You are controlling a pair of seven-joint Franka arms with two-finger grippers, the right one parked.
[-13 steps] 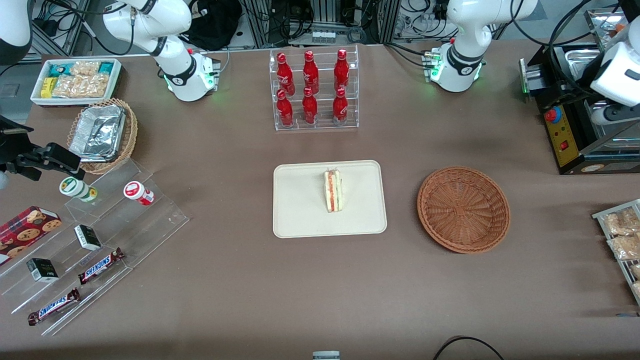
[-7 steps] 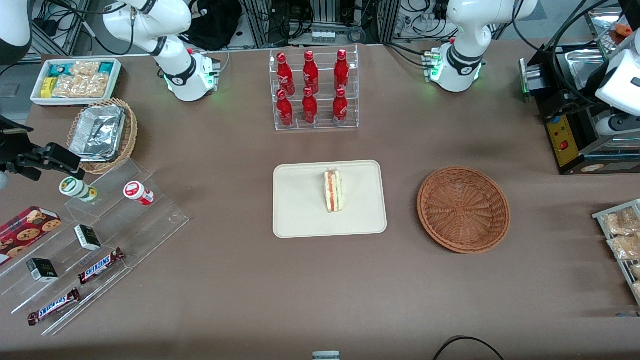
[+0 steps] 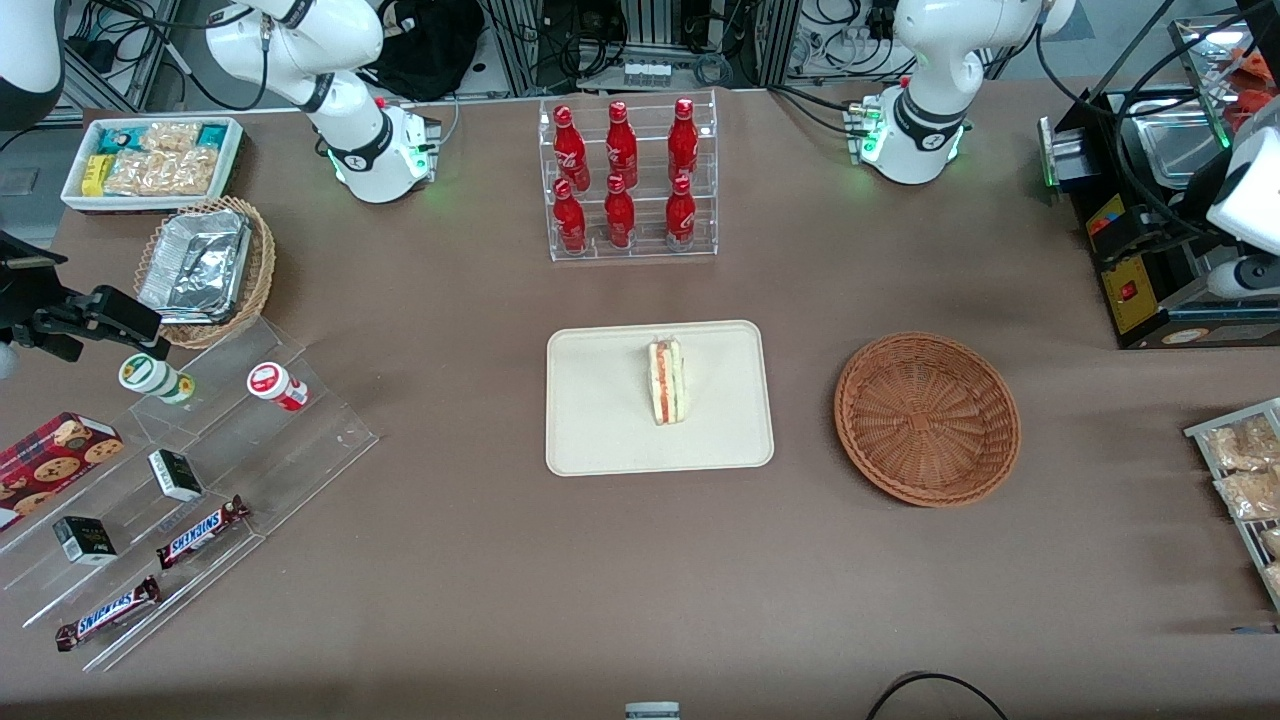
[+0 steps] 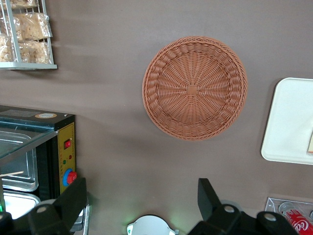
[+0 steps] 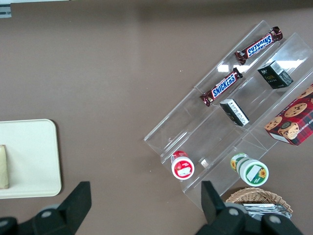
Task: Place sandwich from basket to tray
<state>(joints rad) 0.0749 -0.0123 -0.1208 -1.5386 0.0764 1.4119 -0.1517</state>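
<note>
Sandwich (image 3: 667, 381) on tray (image 3: 600, 440); basket (image 3: 927, 418) empty.
Left gripper (image 4: 142, 205): high above table at working arm's end, fingers (image 4: 73, 198) spread, holding nothing.

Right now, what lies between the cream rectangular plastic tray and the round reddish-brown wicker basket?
Only bare brown table between tray and basket, per front view; the hand hovers open above.

We see the sandwich (image 3: 666, 381) lying on the tray (image 3: 600, 440), close to the tray's edge farthest from the camera. The basket (image 3: 927, 418) (holding nothing) sits beside the tray on the table (image 3: 640, 580), toward the working arm's end. The gripper (image 3: 1232, 277) hangs at that end, above a black machine (image 3: 1140, 300).
</note>
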